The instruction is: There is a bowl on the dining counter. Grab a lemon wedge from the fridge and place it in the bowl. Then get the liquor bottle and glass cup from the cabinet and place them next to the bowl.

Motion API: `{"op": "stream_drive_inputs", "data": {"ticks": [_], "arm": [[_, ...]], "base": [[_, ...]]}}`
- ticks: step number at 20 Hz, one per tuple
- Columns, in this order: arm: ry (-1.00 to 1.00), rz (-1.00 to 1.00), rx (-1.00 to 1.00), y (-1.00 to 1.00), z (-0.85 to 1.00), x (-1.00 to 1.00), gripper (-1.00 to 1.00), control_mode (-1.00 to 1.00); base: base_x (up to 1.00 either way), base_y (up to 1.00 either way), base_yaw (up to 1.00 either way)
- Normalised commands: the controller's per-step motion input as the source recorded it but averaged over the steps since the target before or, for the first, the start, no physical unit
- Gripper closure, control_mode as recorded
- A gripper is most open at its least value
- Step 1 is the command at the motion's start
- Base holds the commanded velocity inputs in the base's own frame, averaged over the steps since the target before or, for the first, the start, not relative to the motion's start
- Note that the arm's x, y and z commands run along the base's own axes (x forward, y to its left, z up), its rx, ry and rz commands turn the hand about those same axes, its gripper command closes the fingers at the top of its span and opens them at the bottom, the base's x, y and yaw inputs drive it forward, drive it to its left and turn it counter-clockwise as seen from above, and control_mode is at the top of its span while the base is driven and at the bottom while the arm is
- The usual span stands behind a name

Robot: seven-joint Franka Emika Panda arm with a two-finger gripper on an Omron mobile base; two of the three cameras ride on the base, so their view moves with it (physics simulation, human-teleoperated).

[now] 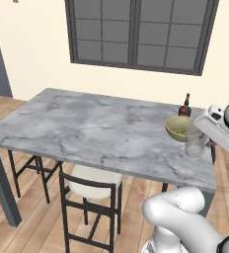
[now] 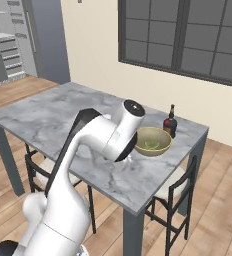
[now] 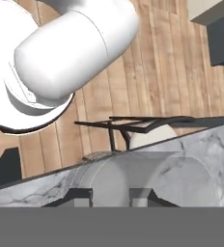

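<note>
The fingers [image 3: 111, 195] pinch the glass cup [image 1: 195, 144] and hold it low on the counter [image 1: 87, 128], just beside the bowl [image 1: 179, 128] and near the bottle [image 1: 185, 106], apparently to set it there.

The dining counter [image 1: 87, 128] has a smooth grey-veined marble top. The glass cup [image 1: 195, 145] is clear and colourless. The bowl [image 2: 152, 141] looks matt olive-tan. Floor [image 2: 223, 200] is planked wood.

walls cream [image 1: 37, 49] | window dark-framed [image 1: 136, 32] | floor wood [image 1: 32, 217] | chairs black [image 1: 89, 197]
</note>
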Motion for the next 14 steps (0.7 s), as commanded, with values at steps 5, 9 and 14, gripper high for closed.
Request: {"op": "stream_drive_inputs", "data": {"ticks": [5,9,14], "arm": [[0.00,0.00,0.11,-0.31,-0.11,0.57,1.00,-1.00],[0.01,0.00,0.05,-0.25,-0.24,0.57,1.00,-1.00],[0.03,0.00,0.00,-0.18,-0.33,0.50,1.00,-1.00]], "base": [[0.00,0.00,0.00],[0.00,0.00,0.00],[0.00,0.00,0.00]]}}
